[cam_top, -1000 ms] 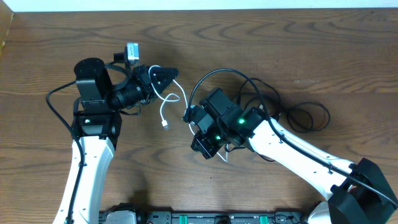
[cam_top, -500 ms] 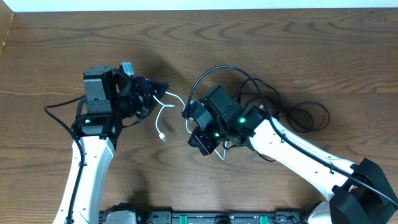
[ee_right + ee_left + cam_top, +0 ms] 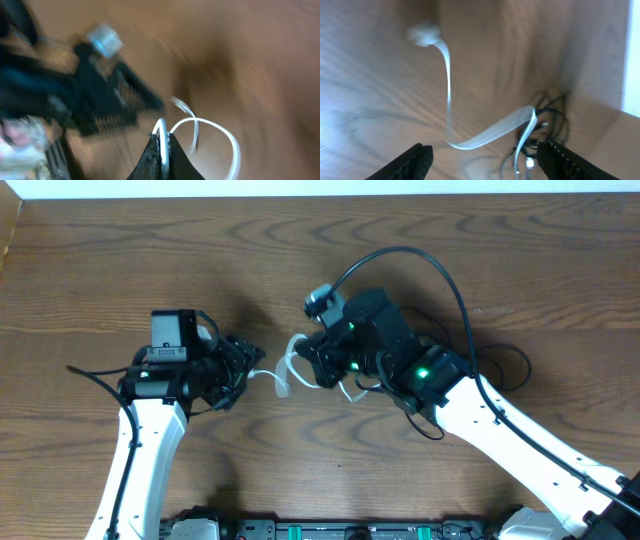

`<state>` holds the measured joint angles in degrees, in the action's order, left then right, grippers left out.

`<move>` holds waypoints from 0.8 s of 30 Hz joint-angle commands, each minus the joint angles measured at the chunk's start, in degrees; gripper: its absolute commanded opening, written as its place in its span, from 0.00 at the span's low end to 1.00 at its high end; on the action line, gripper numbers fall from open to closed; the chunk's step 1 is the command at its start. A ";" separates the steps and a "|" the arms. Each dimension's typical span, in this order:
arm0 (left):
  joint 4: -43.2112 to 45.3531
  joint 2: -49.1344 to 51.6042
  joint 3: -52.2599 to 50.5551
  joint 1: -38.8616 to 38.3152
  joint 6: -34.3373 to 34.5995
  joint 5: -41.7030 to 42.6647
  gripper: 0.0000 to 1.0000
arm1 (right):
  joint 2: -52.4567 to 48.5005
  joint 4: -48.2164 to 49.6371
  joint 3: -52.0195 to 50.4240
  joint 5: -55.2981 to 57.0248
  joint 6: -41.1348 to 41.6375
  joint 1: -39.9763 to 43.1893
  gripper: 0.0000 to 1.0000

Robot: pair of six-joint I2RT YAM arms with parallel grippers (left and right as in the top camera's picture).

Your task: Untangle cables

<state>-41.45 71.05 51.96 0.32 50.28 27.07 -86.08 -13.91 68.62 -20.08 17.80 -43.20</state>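
Tabletop is brown wood. Right hand is pressed together, pinching the white cable near the middle of the tabletop. Left hand is spread wide, and the cable loops just in front. Black cables lie bunched by the right arm.

White cable looping above the spread left pincer

Blurred, the cable drops from a pale plug at upper left toward the gap between the wide-apart fingers. It bends right there and rises to a bunch of thin black cables on the wooden tabletop.
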 commanded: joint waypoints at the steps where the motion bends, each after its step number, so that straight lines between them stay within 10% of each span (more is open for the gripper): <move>1: -1.57 -0.31 -0.35 -0.92 -1.81 -5.99 0.72 | 1.11 6.40 1.14 -2.95 2.95 0.11 0.01; 13: -2.67 -0.31 -0.35 -0.94 -1.81 -6.84 0.75 | 1.09 29.94 4.59 -3.58 2.97 0.87 0.01; 24: -2.67 -0.31 -0.35 -0.94 -1.81 -6.84 0.80 | -2.27 7.58 4.50 2.95 0.79 0.87 0.01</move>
<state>-43.77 71.02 51.94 -0.49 49.23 20.88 -86.43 -3.03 72.62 -21.21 19.86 -42.44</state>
